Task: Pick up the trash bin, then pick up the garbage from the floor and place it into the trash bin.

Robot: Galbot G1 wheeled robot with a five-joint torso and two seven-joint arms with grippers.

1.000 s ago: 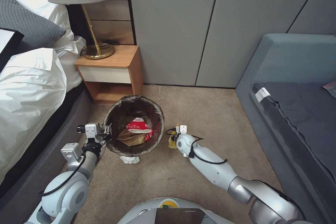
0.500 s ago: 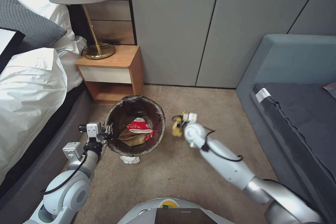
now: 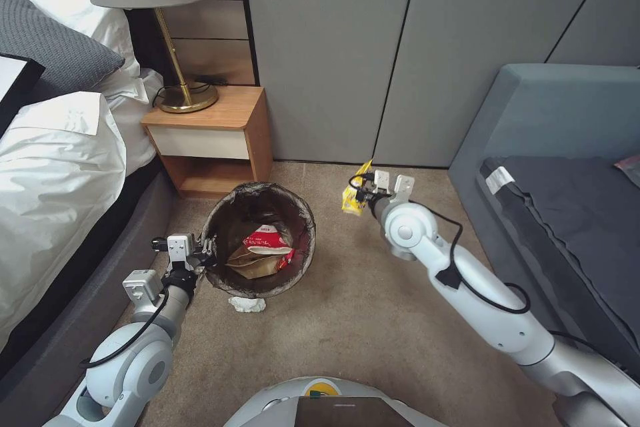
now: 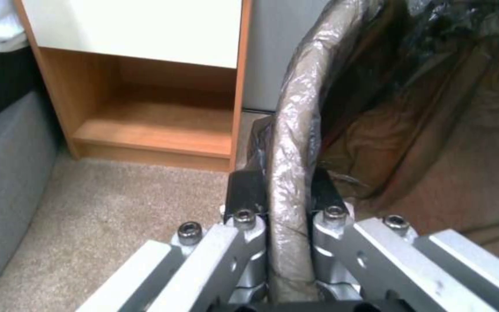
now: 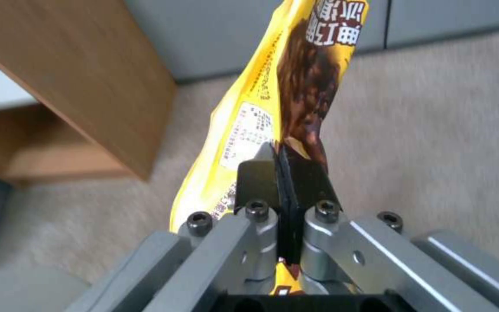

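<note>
My left gripper (image 3: 203,257) is pinched on the rim of the trash bin (image 3: 303,213). In my left wrist view one of my fingers (image 4: 247,190) sits outside the rim and the other inside it, with the bag-covered edge (image 4: 289,173) squeezed between them; only the thickness of rim and liner keeps the pads apart. Past these fingertips, on the outer side, stands the open lower shelf of a wooden nightstand (image 4: 151,130), and beige carpet (image 4: 128,195) lies beneath them. On the inner side the dark liner (image 4: 422,86) drops away into the pail.

Inside the bin, beyond my left fingers, lie a tan paper bag (image 3: 250,265) and a red-and-white snack packet (image 3: 265,240) on top of it. Just outside the bin, on the side nearest me, a crumpled white scrap (image 3: 247,305) rests on the carpet.

My right gripper (image 3: 363,195) is raised above the carpet, well to the side of the bin and apart from it. Its fingers (image 5: 255,182) are pressed nearly flat together on a yellow wrapper (image 5: 273,108), only the thin film between the pads. The wrapper extends out past my fingertips, its brown printed face on one side and a white label panel on the other. Beyond it are the grey wall panels (image 5: 232,34), with the nightstand's wooden side off to one side.
</note>
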